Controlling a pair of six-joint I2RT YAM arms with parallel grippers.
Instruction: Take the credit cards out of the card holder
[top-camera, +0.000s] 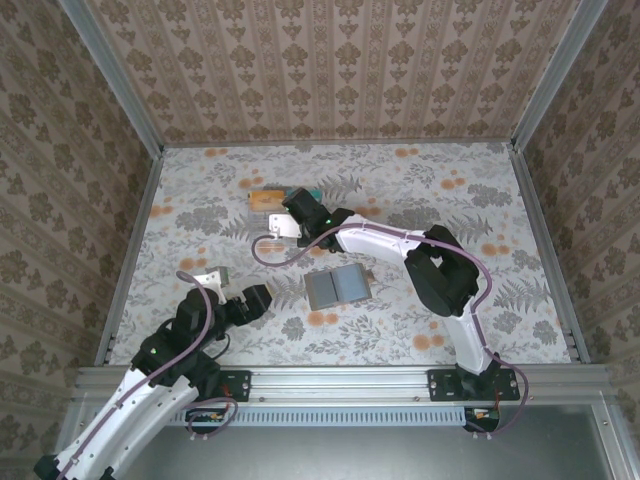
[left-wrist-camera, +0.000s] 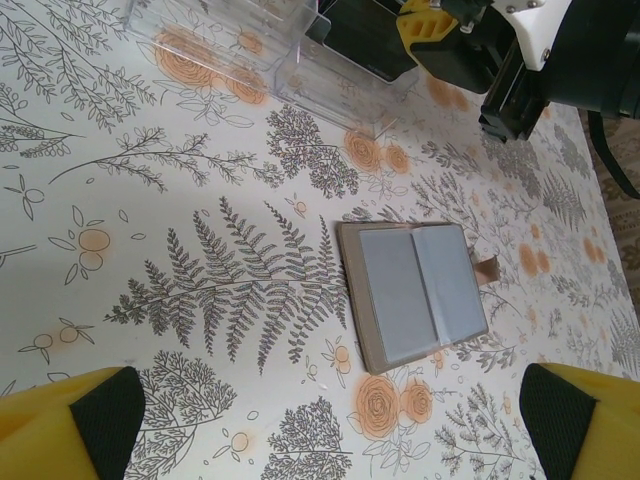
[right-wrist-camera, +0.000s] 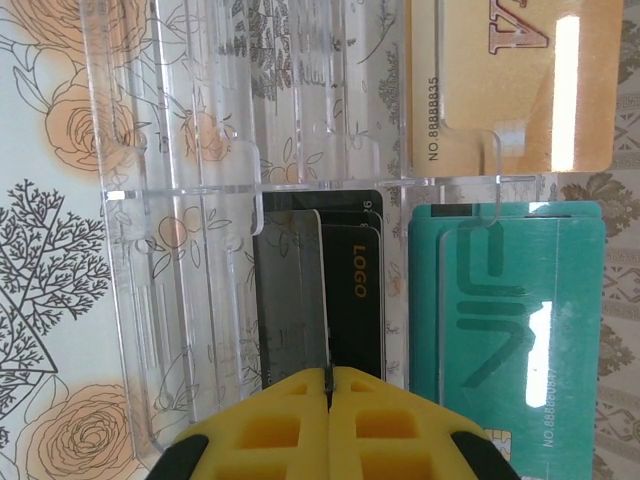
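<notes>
The soft grey-brown bifold leather-like card holder (left-wrist-camera: 412, 295) is laid open mid-way across the worktop (top-camera: 470, 300) near the spread left gripper (left-wrist-camera: 325, 425), while thin, stiff, slick plastic credit cards (right-wrist-camera: 520, 300), judged best pinched by an exposed edge, are slotted in the clear acrylic stand (right-wrist-camera: 180, 250) before the pressed-together right gripper (right-wrist-camera: 327, 400).

2 robot arms (top-camera: 190, 325) (top-camera: 440, 270), 1 grey wallet (left-wrist-camera: 415, 290), 1 clear card stand (right-wrist-camera: 170, 300), 1 tan card (right-wrist-camera: 510, 90), 1 black card (right-wrist-camera: 355, 290) marked LOGO, at least 1 teal card (right-wrist-camera: 500, 300), other overlapping cards too hidden to count
</notes>
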